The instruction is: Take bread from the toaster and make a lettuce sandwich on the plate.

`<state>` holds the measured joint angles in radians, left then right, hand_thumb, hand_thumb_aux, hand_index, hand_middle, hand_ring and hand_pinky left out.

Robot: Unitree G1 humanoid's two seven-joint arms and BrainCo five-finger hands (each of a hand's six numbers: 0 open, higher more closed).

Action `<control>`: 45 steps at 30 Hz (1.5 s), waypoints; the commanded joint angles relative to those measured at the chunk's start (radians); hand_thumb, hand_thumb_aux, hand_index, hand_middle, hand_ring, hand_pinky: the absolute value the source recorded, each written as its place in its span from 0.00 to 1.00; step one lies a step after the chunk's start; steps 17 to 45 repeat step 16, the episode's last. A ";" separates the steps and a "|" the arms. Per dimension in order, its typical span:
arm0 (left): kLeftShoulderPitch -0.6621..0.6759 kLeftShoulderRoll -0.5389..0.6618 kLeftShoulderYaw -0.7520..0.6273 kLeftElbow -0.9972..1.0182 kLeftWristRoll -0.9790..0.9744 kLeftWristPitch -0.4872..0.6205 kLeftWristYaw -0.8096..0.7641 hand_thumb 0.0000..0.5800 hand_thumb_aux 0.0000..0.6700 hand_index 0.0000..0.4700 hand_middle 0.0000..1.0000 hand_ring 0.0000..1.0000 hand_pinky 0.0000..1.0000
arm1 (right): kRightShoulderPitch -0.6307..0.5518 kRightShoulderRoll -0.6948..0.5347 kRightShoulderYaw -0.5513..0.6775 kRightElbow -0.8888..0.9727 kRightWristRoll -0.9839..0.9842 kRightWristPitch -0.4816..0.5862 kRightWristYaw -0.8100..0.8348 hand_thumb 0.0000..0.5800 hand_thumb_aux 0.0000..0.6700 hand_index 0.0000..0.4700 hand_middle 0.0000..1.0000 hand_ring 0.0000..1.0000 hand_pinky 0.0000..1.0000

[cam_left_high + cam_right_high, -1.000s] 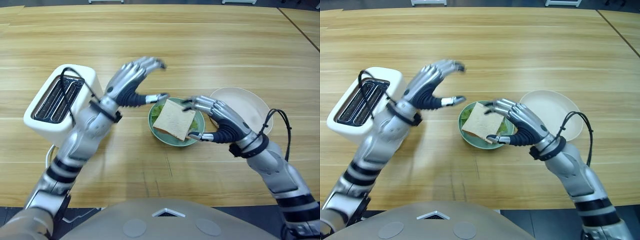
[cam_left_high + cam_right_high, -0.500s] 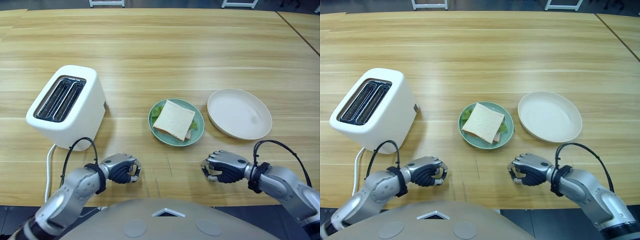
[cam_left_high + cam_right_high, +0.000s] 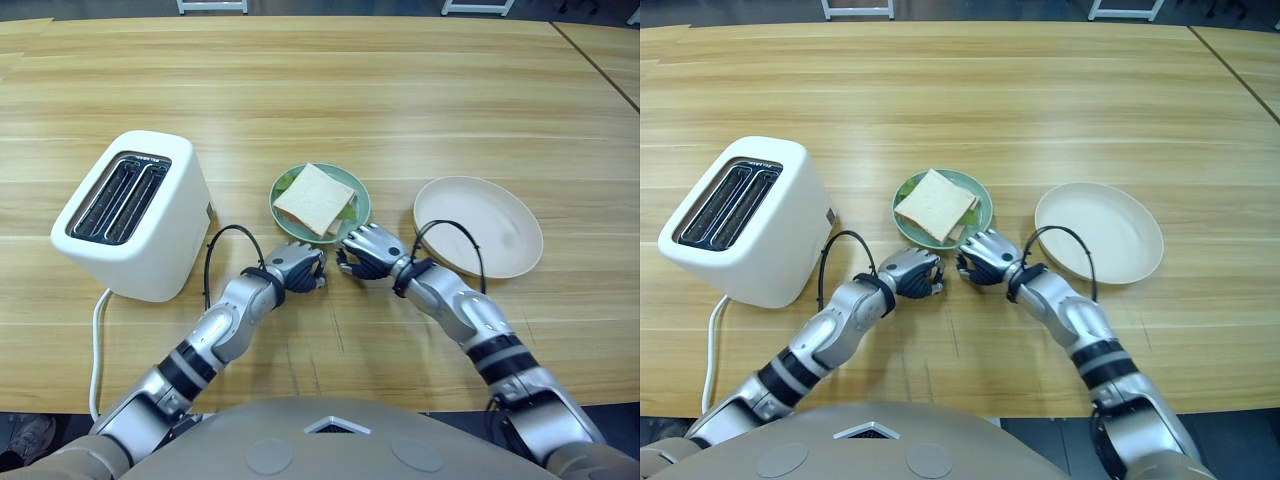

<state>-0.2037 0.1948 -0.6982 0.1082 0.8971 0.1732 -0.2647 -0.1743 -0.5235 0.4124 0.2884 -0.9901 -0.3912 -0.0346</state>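
Observation:
A sandwich (image 3: pixel 313 197) lies on the small green plate (image 3: pixel 356 196), a white bread slice on top with lettuce (image 3: pixel 347 211) showing at its edges. My left hand (image 3: pixel 297 268) rests on the table just in front of the plate, fingers curled into a fist and holding nothing. My right hand (image 3: pixel 370 253) sits beside it, also curled and empty, close against the plate's front rim. The white toaster (image 3: pixel 130 225) stands at the left, its two slots dark.
A larger beige plate (image 3: pixel 478 226) lies to the right of the green one, with nothing on it. The toaster's white cord (image 3: pixel 97 330) runs down toward the table's near edge. Bare wooden table stretches behind the plates.
Both fists have moved from the table's near edge forward to the green plate's front. The green plate with the sandwich now lies farther away and to the left.

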 commanded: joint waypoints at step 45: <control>0.723 0.113 0.364 -0.859 -0.718 -0.127 -0.019 0.00 0.00 0.00 0.00 0.00 0.00 | 0.660 0.085 -0.295 -0.722 0.787 -0.015 -0.042 0.00 0.00 0.00 0.00 0.00 0.00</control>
